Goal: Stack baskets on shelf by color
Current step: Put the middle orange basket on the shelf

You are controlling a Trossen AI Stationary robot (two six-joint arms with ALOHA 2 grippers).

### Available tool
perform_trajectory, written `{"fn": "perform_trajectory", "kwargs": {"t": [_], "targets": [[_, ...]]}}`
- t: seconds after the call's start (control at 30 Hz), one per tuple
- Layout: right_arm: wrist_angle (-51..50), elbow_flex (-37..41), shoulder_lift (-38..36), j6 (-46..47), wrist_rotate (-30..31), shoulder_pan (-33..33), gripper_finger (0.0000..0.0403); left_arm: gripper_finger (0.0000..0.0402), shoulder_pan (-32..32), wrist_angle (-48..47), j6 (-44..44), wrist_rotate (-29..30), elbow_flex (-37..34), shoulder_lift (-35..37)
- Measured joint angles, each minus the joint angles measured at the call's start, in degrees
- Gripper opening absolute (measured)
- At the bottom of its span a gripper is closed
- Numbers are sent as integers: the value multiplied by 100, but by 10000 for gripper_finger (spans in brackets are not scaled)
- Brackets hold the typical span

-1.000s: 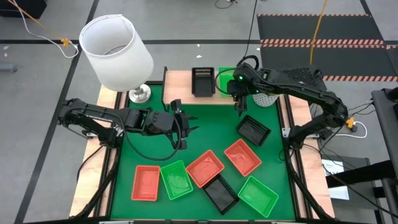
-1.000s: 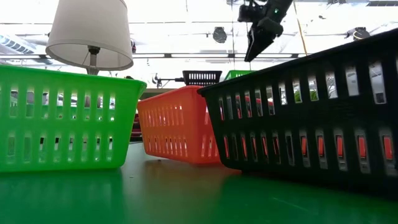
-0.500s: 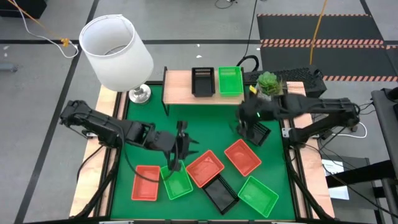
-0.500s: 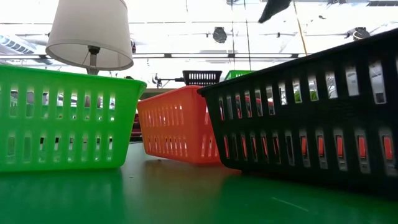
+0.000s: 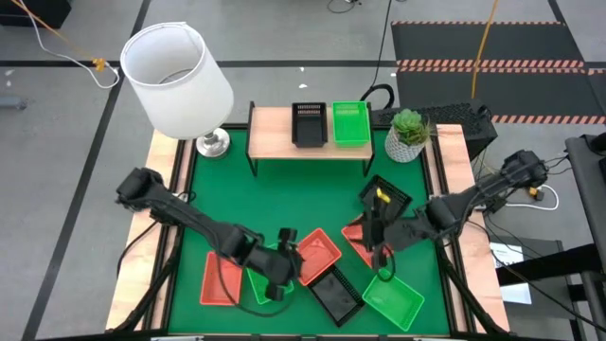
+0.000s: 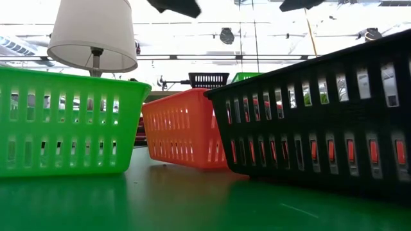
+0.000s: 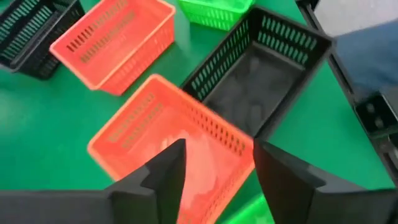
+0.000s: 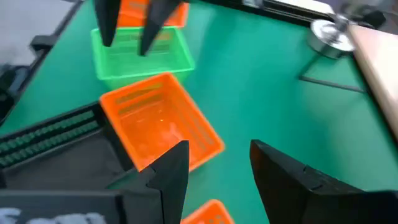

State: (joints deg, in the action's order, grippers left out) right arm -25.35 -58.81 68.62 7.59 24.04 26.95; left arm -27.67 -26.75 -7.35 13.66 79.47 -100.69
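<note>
The shelf [image 5: 275, 133] at the far edge carries a black basket [image 5: 309, 124] and a green basket [image 5: 350, 123] side by side. Several more baskets rest on their bottoms on the green table: orange [image 5: 221, 278], green [image 5: 258, 281], orange [image 5: 315, 254], black [image 5: 336, 294], orange [image 5: 360, 237], green [image 5: 393, 296] and black [image 5: 384, 196]. My left gripper [image 5: 282, 267] hovers open over the middle orange basket [image 7: 168, 140]. My right gripper [image 5: 379, 242] hangs open above the right orange basket, looking toward the middle orange one [image 8: 158, 121].
A white lamp [image 5: 178, 76] stands at the far left corner, its metal base [image 8: 329, 31] on the table. A small potted plant [image 5: 405, 133] sits right of the shelf. Bare green table lies between the shelf and the loose baskets. Wooden rails [image 5: 453, 180] line the sides.
My right gripper has left the green basket on the shelf and swung toward the near edge, sinking over the right orange basket. My left gripper has gone toward the near edge, down over the middle baskets. No basket has moved.
</note>
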Motion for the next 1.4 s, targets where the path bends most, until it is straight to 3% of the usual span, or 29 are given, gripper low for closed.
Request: {"fn": "perform_trajectory", "kwargs": {"t": [0.2, 0.43, 0.67, 0.97, 1.1, 1.4], "targets": [[579, 256, -5, 162, -156, 229, 167, 226, -150, -194, 228, 8, 729, -867], [575, 256, -1, 826, -161, 565, 167, 195, -203, -1134, -1, -10, 1545, -1365], [594, 256, -1, 728, -152, 634, 167, 163, -305, -2076, 100, 149, 1564, -1493], [622, 256, -1, 625, -139, 434, 167, 216, -356, -1982, 658, 156, 1566, -1510], [624, 256, -1, 627, -139, 417, 167, 224, -254, -1940, 807, 440, 1492, -1507], [624, 256, -1, 667, -148, 417, 167, 181, -8, -1822, 1053, 436, 985, -1507]]}}
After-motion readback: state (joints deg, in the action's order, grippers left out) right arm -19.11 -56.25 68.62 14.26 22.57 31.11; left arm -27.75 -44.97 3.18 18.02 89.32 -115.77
